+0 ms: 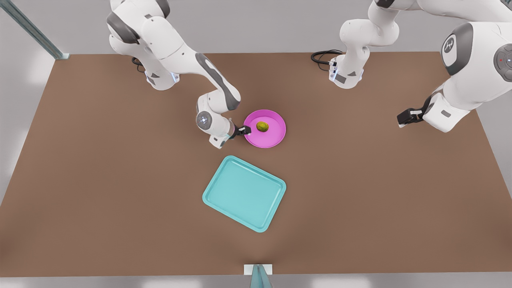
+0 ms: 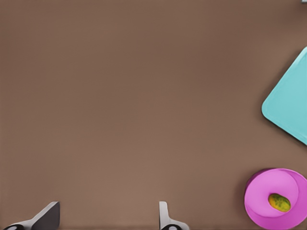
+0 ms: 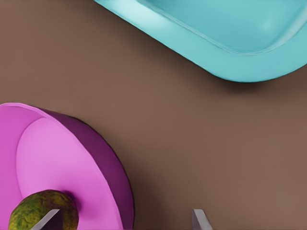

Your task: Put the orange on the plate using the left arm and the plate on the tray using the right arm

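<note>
The pink plate [image 1: 273,136] rests on the brown table, just behind the teal tray [image 1: 244,193]. On the plate lies the yellow-green orange [image 1: 262,126]. My right gripper [image 1: 245,130] is at the plate's rim on the front view's left side. In the right wrist view the right gripper [image 3: 122,218] is open and straddles the plate [image 3: 57,158] rim, one fingertip [image 3: 45,219] beside the orange [image 3: 41,211]. My left gripper [image 1: 408,117] waits open over bare table at the front view's right, far from the plate [image 2: 276,184] and the tray [image 2: 290,108].
The brown table [image 1: 360,192] spreads wide around the tray and plate. Both arm bases and a black cable [image 1: 322,56] stand at the far edge. A small post [image 1: 259,276] sits at the near edge.
</note>
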`<act>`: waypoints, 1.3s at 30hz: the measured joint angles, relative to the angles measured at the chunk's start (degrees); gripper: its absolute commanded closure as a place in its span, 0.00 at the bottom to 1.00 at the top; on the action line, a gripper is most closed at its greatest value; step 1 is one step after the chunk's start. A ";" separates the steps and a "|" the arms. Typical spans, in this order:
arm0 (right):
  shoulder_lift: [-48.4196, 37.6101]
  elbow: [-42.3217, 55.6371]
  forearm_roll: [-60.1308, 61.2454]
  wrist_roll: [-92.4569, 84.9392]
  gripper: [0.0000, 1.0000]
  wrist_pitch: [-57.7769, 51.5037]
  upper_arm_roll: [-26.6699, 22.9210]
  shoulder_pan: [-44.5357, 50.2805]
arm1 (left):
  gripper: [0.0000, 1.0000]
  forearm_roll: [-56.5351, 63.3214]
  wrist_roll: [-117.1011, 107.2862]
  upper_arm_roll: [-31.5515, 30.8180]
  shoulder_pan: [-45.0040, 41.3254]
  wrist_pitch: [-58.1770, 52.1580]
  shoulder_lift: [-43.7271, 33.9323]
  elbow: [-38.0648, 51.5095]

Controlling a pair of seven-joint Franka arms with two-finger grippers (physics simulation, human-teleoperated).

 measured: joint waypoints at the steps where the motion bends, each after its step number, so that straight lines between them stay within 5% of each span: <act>1: 0.33 0.09 0.04 0.08 0.00 0.49 0.00 0.09 | 0.00 -0.46 0.24 0.39 0.08 -0.02 0.10 0.00; 8: 3.41 2.78 0.52 0.51 0.00 2.32 0.00 2.59 | 0.00 -2.43 1.59 1.31 0.22 -0.06 0.31 0.00; 9: 3.72 3.02 0.60 0.55 0.04 2.45 0.00 2.83 | 0.00 -2.53 1.74 1.48 0.20 -0.04 0.34 0.00; 11: 4.13 3.31 0.91 0.44 0.30 2.64 0.01 3.22 | 0.00 -2.71 2.03 1.71 0.26 -0.06 0.25 0.00; 21: 5.94 4.17 1.33 0.53 0.52 2.91 0.00 4.58 | 0.00 -3.07 3.05 1.84 0.25 0.03 0.33 0.00; 24: 6.05 4.21 1.67 0.38 0.74 2.94 0.01 4.58 | 0.00 -3.09 3.26 1.86 0.23 0.04 0.29 -0.01; 39: 3.80 6.77 2.78 -0.93 0.79 2.27 -0.13 2.99 | 0.00 -5.94 3.66 4.16 -1.21 0.15 3.06 -0.30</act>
